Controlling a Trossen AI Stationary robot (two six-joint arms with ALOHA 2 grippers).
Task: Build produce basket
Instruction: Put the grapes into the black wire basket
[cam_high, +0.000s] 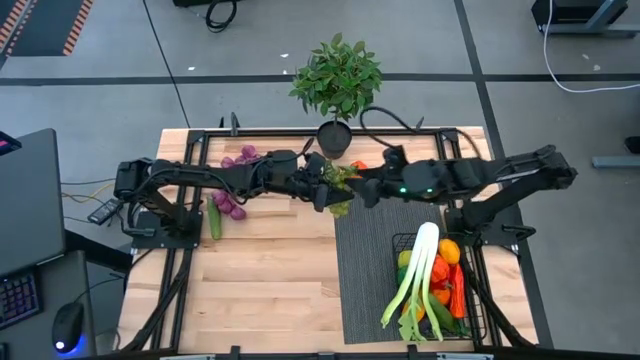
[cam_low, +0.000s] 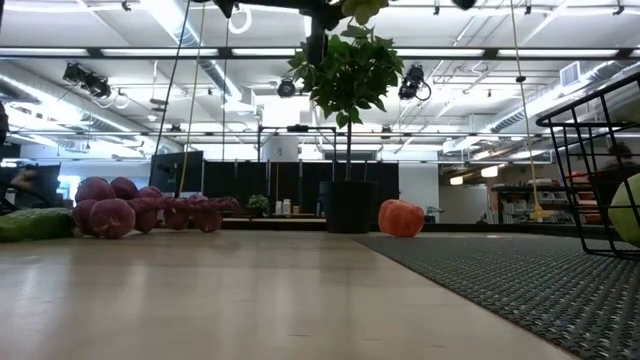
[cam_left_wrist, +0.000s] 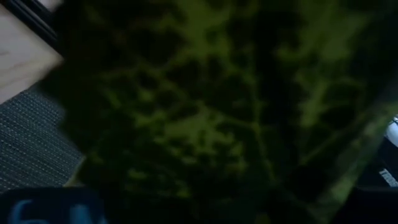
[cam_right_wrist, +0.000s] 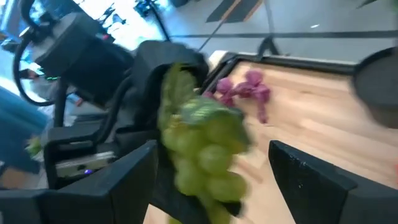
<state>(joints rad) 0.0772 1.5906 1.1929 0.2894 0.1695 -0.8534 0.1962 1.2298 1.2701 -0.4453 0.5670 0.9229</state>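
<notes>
A bunch of green grapes (cam_right_wrist: 205, 146) hangs in the air over the middle of the table, at the far edge of the ribbed mat (cam_high: 365, 280). My left gripper (cam_high: 327, 190) is shut on it, reaching in from the table's left. My right gripper (cam_right_wrist: 211, 171) faces it from the right, open, with one finger on either side of the bunch; whether they touch it does not show. The black wire basket (cam_high: 400, 243) stands on the mat at the near right, holding a leek (cam_high: 415, 275), peppers and other produce. My left gripper holds the green grape bunch by its upper part (cam_right_wrist: 177, 84), which sits between the dark fingers (cam_right_wrist: 146, 68). The fingers come at it about level, from the table's left. The bunch hangs below them, lifted clear of the table; the grapes hide the exact place of contact.
Red onions (cam_high: 233, 205) and a cucumber (cam_high: 214, 222) lie at the table's left, more red onions (cam_high: 245, 155) at the far left. A potted leafy plant (cam_high: 338, 85) stands at the far edge, an orange-red fruit (cam_low: 400, 217) beside it.
</notes>
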